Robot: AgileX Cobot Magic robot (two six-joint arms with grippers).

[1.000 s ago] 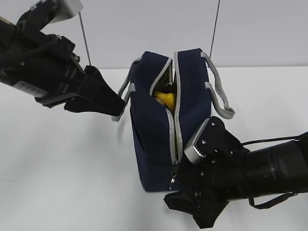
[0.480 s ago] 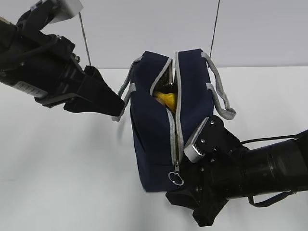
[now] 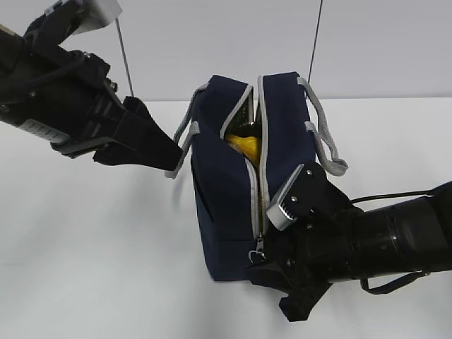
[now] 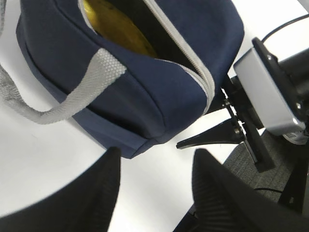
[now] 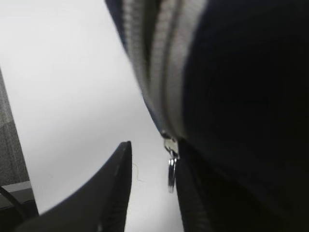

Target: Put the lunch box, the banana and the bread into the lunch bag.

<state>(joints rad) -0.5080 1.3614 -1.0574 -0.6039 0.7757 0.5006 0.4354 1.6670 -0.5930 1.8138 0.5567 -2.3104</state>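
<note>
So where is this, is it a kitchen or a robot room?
Probably a robot lab, not a kitchen: a bare white table against a plain wall, two black robot arms, and only a navy lunch bag on the table, with grey carpet below.

Even bright diffuse lighting, faint soft shadows on white table (image 3: 92,233), right wrist view blurred close-up, slight graininess.

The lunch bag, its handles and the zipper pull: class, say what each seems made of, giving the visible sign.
Lunch bag: matte navy woven fabric, probably; fine weave shows.
Handles: grey webbing, coarse ribbed weave.
Zipper pull: likely metal; small shiny ring, though blurred.
</note>
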